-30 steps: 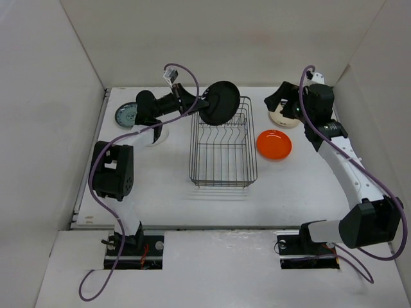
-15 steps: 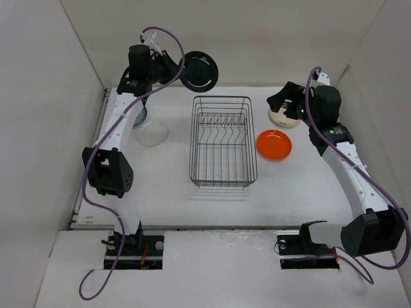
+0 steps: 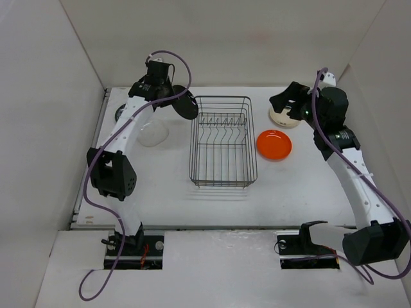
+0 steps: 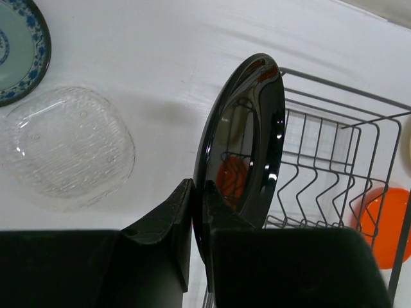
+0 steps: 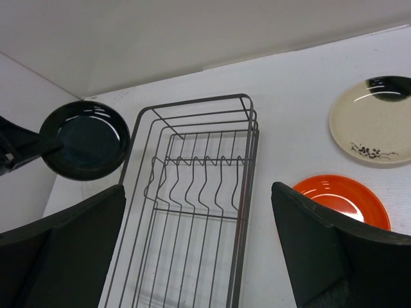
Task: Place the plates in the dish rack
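The black plate point(image 4: 247, 128) is pinched by its rim in the left claw point(image 4: 198, 212), whose fingers are pressed together on the lower edge. It hangs in the air just outside the far left corner of the dish rack point(image 3: 223, 144), not yet in it. A second ago the plate sat over the middle of the rack's far end with its face up. Half a second ago it was lifted high and turned toward the overhead camera. Now it has come down lower and to the left and is rotated onto its edge. That suggests the arm is lining it up for a slot, so the first plate is close to loading while the rest wait. The plate stands nearly upright, leaning a little. Its long axis runs from the claw up and away, and its glossy hollow face is turned toward the rack, mirroring the prongs and an orange patch. From overhead it shows only as a narrow dark oval, so whether its edge is truly in line with the gaps between prongs is hard to say. The right claw point(image 3: 288, 102), spread wide and holding nothing, has drifted slightly and hovers by the cream plate point(image 5: 376, 119). The orange plate point(image 5: 343, 199) lies nearer on the surface point(image 3: 160, 192). The teal plate point(image 4: 16, 51) and a clear plate point(image 4: 64, 151) lie left of the rack.
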Robot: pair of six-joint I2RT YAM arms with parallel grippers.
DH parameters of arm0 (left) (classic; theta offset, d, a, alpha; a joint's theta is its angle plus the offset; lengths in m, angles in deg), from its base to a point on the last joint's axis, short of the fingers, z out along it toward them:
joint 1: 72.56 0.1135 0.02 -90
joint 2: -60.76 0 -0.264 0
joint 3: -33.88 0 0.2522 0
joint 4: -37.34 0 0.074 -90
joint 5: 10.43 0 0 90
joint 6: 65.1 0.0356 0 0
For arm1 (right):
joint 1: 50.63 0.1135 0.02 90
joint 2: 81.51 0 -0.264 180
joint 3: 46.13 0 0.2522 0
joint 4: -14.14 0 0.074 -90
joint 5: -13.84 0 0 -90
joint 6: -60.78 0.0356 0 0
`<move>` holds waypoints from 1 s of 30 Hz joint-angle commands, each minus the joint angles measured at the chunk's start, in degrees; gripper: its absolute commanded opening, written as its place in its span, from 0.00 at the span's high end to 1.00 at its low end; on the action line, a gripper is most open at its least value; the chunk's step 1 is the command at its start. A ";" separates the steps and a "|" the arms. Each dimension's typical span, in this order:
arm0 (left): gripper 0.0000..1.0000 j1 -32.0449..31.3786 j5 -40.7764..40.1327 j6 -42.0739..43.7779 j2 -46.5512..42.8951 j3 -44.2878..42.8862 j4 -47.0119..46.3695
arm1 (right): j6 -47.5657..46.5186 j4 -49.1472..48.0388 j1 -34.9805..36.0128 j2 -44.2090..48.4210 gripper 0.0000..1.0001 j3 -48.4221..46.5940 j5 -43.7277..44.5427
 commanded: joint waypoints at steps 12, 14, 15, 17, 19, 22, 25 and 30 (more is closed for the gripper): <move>1.00 -5.08 -5.46 1.83 -9.25 0.88 1.37 | -0.05 1.88 -0.27 3.17 0.00 -2.64 0.25; 1.00 -6.13 -5.46 3.22 -9.77 0.88 1.37 | -0.67 1.88 -0.27 3.17 0.00 -2.64 0.25; 1.00 -6.14 -4.77 3.93 -9.78 0.88 1.37 | -1.19 2.41 -0.27 3.17 0.00 -3.17 0.25; 1.00 -6.75 -4.23 5.69 -10.30 0.88 0.85 | -2.07 2.41 -0.27 3.17 0.00 -3.17 -0.27; 1.00 -8.24 -3.71 7.97 -10.31 0.35 0.85 | -3.56 2.41 -0.27 3.17 0.00 -3.17 -0.28; 1.00 -10.17 -3.70 10.17 -10.31 -0.96 0.32 | -4.70 2.41 -0.27 3.17 0.00 -3.87 -2.29; 1.00 -11.76 -5.37 12.20 -10.31 -1.58 0.32 | -6.29 3.02 -0.27 3.17 0.00 -4.92 -2.83; 1.00 -13.95 -12.73 15.62 -10.92 -2.11 0.32 | -6.82 3.03 -0.27 3.69 0.00 -4.93 -2.83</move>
